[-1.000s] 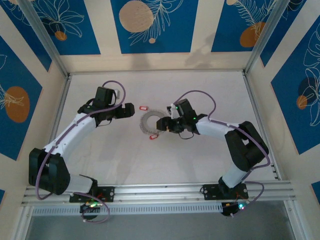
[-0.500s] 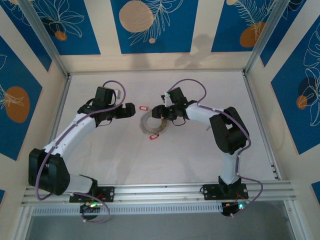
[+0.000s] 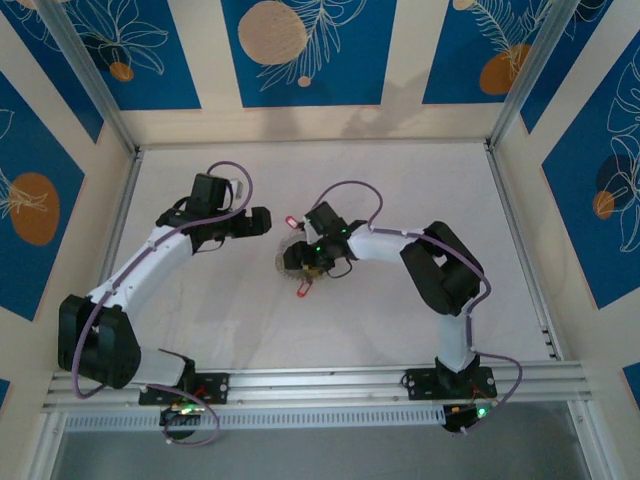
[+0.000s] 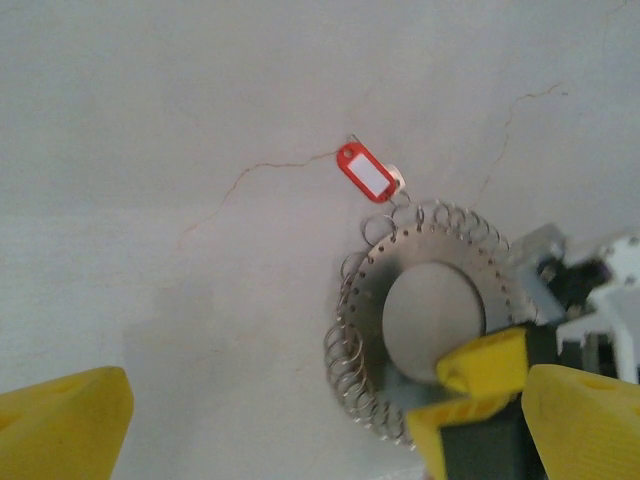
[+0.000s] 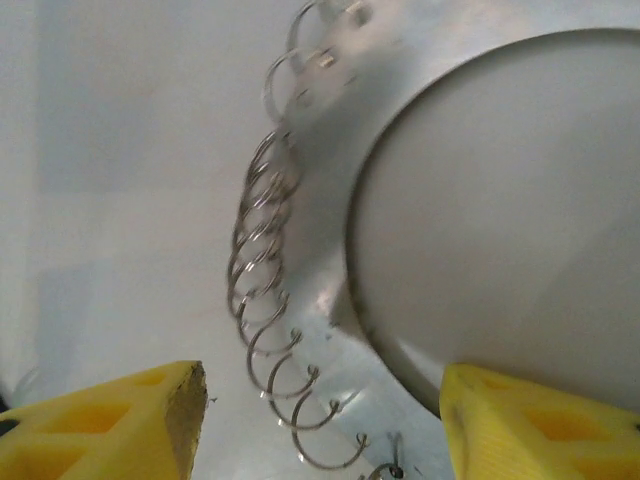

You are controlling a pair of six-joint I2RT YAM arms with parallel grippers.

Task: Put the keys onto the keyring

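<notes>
The keyring (image 3: 282, 258) lies flat on the white table, a silver-grey ring with wire loops round its rim (image 5: 262, 250). One red key (image 3: 291, 221) with a pale centre (image 4: 366, 171) lies at its far edge. Another red key (image 3: 302, 289) lies at its near edge. My right gripper (image 3: 301, 263) is down over the ring and open (image 5: 322, 425). One finger stands outside the rim and the other in the open centre, with the ring's band between them. My left gripper (image 3: 263, 222) hovers open to the left, empty (image 4: 320, 440).
The right gripper's yellow fingers (image 4: 487, 362) show over the ring's near side in the left wrist view. Metal frame posts (image 3: 115, 230) border the table on both sides. A rail (image 3: 330, 380) with both arm bases runs along the near edge.
My right arm has swung left and come down over the keyring. The ring and the near key have shifted slightly toward the near left. The left arm has not moved.
</notes>
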